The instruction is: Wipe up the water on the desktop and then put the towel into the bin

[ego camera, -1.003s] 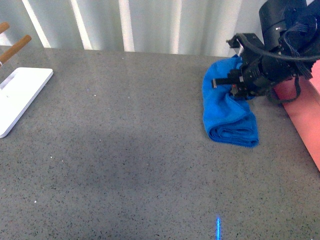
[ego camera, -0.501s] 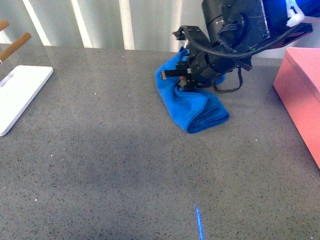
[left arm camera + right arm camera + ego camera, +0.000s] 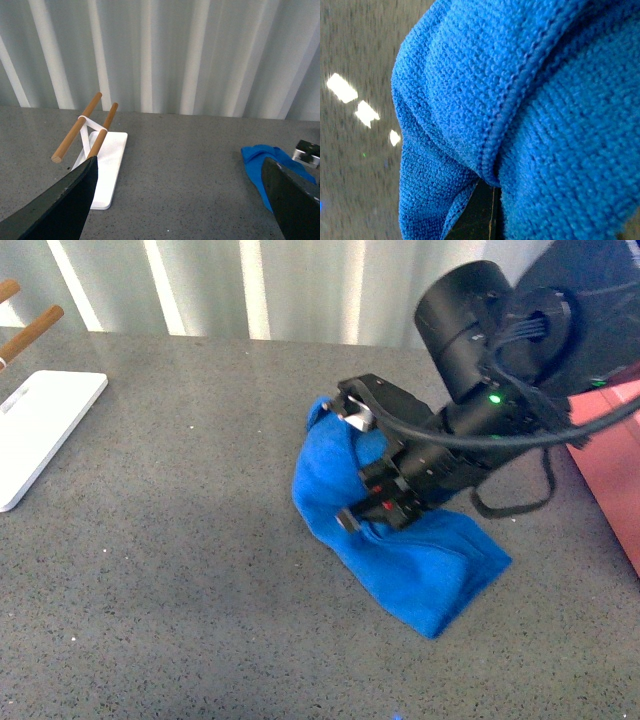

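The blue towel lies bunched on the speckled grey desktop, right of centre. My right gripper is shut on the towel's upper fold and presses it against the desktop. The towel fills the right wrist view, with its stitched hem across the middle. In the left wrist view a corner of the towel shows at the right. My left gripper is open and empty above the desktop; it does not show in the front view. The salmon-pink bin stands at the right edge, partly behind my right arm.
A flat white stand with wooden pegs sits at the far left of the desktop; it also shows in the left wrist view. A white corrugated wall runs along the back edge.
My right gripper has dragged the towel leftward and then toward the front across the desktop, away from the bin. The towel has spread out longer under the gripper.
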